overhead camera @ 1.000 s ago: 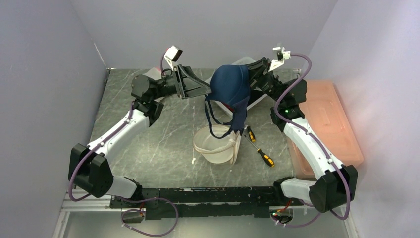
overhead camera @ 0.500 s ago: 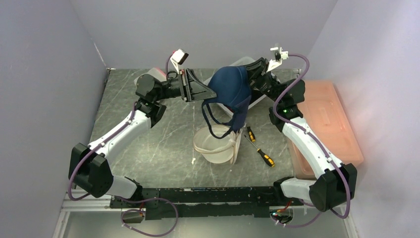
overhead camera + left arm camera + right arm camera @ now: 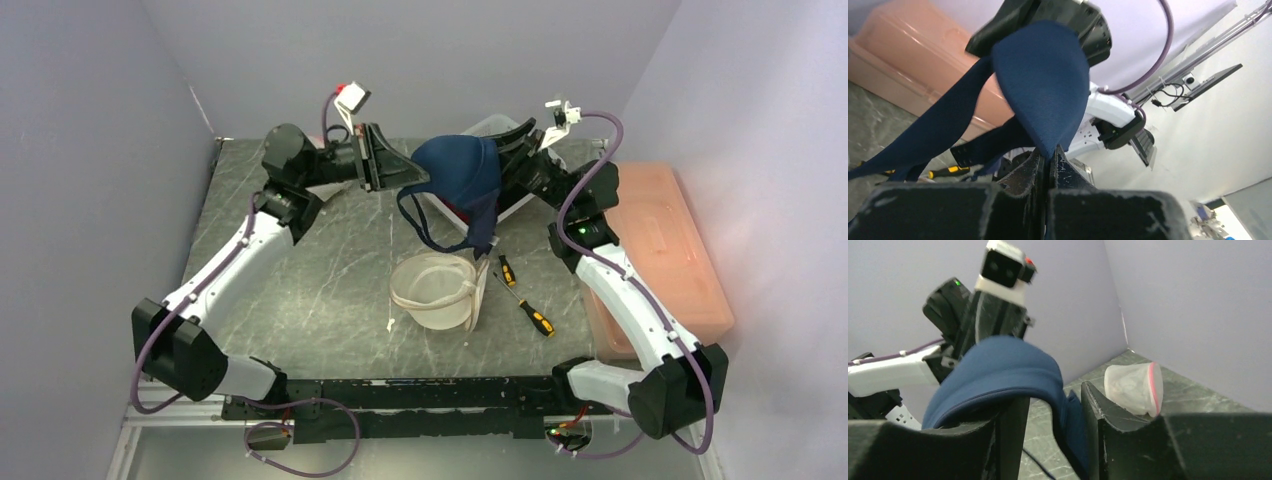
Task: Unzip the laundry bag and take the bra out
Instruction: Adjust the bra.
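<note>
Seemingly light and limp save for its springy moulded cups, the navy bra (image 3: 462, 175) hangs in the air above the laundry bag (image 3: 435, 290) on the desk (image 3: 330, 270) — the left gripper (image 3: 1049, 152) clenched on a cup's rim, probably the firmest hold, the right gripper (image 3: 1050, 400) released, jaws parted around fabric.

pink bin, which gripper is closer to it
Right. The right gripper is just left of the pink bin; the left gripper is farther left, shut on the bra.
</note>
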Robot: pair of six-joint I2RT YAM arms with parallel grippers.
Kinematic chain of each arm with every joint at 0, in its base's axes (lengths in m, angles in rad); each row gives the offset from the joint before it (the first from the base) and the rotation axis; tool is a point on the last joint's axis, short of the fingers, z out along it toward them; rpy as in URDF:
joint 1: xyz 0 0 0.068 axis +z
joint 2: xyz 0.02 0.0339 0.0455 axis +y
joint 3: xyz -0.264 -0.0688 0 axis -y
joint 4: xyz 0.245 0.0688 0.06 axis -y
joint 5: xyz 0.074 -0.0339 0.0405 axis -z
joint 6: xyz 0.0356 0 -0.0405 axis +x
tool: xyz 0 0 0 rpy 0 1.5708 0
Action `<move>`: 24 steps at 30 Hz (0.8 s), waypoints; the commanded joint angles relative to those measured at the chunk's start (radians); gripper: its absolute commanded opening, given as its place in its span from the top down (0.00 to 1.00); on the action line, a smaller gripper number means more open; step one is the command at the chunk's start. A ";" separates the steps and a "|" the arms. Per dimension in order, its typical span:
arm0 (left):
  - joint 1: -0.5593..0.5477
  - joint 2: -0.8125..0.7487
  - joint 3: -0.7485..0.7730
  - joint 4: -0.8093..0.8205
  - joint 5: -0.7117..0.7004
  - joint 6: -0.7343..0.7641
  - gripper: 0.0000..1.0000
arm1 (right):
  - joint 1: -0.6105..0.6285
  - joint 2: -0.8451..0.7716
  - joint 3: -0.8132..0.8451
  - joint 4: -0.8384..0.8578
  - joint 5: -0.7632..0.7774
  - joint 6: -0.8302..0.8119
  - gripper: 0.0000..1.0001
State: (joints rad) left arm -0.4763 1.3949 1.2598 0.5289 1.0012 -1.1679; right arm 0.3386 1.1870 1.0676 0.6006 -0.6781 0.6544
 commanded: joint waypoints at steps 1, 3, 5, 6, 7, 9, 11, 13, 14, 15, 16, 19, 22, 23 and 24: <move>0.025 -0.069 0.153 -0.172 0.012 0.162 0.97 | -0.003 -0.058 -0.033 -0.039 0.034 -0.036 0.52; 0.027 -0.072 0.189 -0.214 0.003 0.192 0.97 | -0.005 -0.064 -0.046 -0.046 0.038 -0.039 0.49; 0.028 -0.077 0.212 -0.225 -0.011 0.204 0.97 | -0.005 -0.067 -0.055 -0.053 0.040 -0.040 0.43; 0.030 -0.078 0.221 -0.225 -0.018 0.204 0.97 | -0.005 -0.067 -0.057 -0.059 0.041 -0.041 0.41; 0.030 -0.077 0.230 -0.224 -0.026 0.204 0.97 | -0.006 -0.066 -0.059 -0.062 0.041 -0.040 0.39; 0.030 -0.071 0.248 -0.212 -0.034 0.195 0.97 | -0.006 -0.063 -0.063 -0.060 0.038 -0.034 0.37; 0.030 -0.062 0.269 -0.206 -0.038 0.185 0.97 | -0.006 -0.060 -0.066 -0.058 0.035 -0.029 0.37; 0.030 -0.054 0.287 -0.203 -0.045 0.178 0.97 | -0.007 -0.057 -0.075 -0.047 0.034 -0.022 0.36; 0.031 -0.051 0.294 -0.200 -0.049 0.173 0.97 | -0.006 -0.055 -0.082 -0.039 0.035 -0.018 0.36; 0.030 -0.047 0.301 -0.194 -0.052 0.167 0.97 | -0.006 -0.053 -0.087 -0.030 0.035 -0.013 0.36; 0.030 -0.043 0.308 -0.189 -0.055 0.160 0.97 | -0.007 -0.052 -0.094 -0.018 0.033 -0.007 0.35; 0.030 -0.030 0.340 -0.175 -0.044 0.146 0.97 | -0.006 -0.042 -0.111 0.020 0.029 0.021 0.32; 0.031 -0.018 0.398 -0.241 -0.012 0.198 0.97 | -0.010 -0.046 -0.118 0.008 0.040 0.024 0.32; 0.031 -0.017 0.416 -0.271 -0.001 0.225 0.97 | -0.012 -0.055 -0.126 0.003 0.055 0.022 0.32; 0.032 -0.016 0.434 -0.297 0.009 0.253 0.97 | -0.015 -0.069 -0.142 0.001 0.083 0.021 0.32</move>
State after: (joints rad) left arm -0.4480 1.3846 1.6012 0.2844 0.9718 -1.0000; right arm 0.3340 1.1481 0.9447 0.5423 -0.6491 0.6643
